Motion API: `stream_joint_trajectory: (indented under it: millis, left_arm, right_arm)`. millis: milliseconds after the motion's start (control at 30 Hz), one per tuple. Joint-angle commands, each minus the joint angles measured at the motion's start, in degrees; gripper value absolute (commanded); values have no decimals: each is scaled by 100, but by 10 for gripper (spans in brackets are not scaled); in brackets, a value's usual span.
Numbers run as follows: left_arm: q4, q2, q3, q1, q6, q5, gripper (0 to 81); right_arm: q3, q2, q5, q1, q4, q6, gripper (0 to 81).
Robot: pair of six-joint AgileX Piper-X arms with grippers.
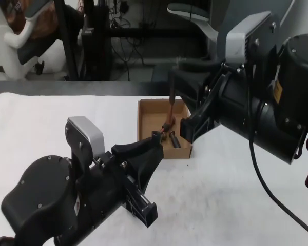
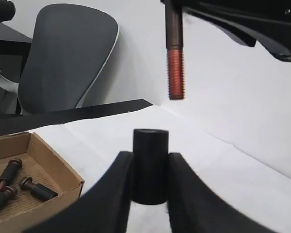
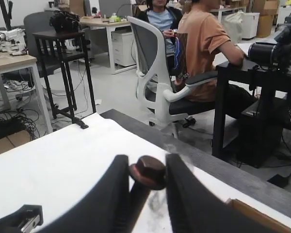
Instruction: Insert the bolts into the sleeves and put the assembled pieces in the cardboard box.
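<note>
Two parts are posed for mating, we judge: our left hand [image 2: 150, 156] pinches the sleeve [image 2: 150, 167] upright, our right hand [image 3: 146, 162] pinches the bolt [image 2: 175, 58] threads-down above it, not yet touching.

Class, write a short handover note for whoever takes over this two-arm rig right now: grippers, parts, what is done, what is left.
Left gripper: shut on an upright black sleeve, beside the cardboard box.
Right gripper: shut on a bolt near its head, threaded end down, above the sleeve and not yet in.
Done: several assembled pieces lie in the box.
Left: line up the bolt, lower it into the sleeve, then put that piece in the box.
</note>
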State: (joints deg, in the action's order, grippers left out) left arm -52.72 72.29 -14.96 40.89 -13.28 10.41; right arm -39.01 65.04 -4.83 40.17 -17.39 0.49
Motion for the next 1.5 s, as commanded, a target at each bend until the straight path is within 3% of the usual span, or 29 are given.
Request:
stream_joint_trajectory:
  millis: [0,733,800,867,933,967,1100,1267,1467]
  left_arm:
    - [-254,-19,-16,69,-13,167,18]
    - [-416,-19,-16,100,153,-131,18]
    - [-468,-19,-27,90,304,-289,18]
    - [-588,-19,-27,90,366,-350,18]
    - [-666,-19,-27,90,391,-350,18]
    - [-669,-19,-27,74,394,-350,18]
    - [-668,-19,-45,-177,394,-350,18]
    - [-235,-19,-359,-1020,282,-282,18]
    - [1281,427,-1503,-1850,320,847,18]
  right_arm:
    - [-14,98,27,22,-204,-15,6]
    - [-14,214,-68,382,388,73,3]
    - [-14,214,-181,382,685,83,87]
    - [-14,214,-210,382,951,220,280]
    - [-14,214,-184,382,1236,435,596]
    - [-14,214,-155,382,1359,489,700]
    - [-14,200,114,382,1889,641,700]
    - [-14,160,79,382,2498,607,689]
    - [-37,226,-498,382,2750,31,672]
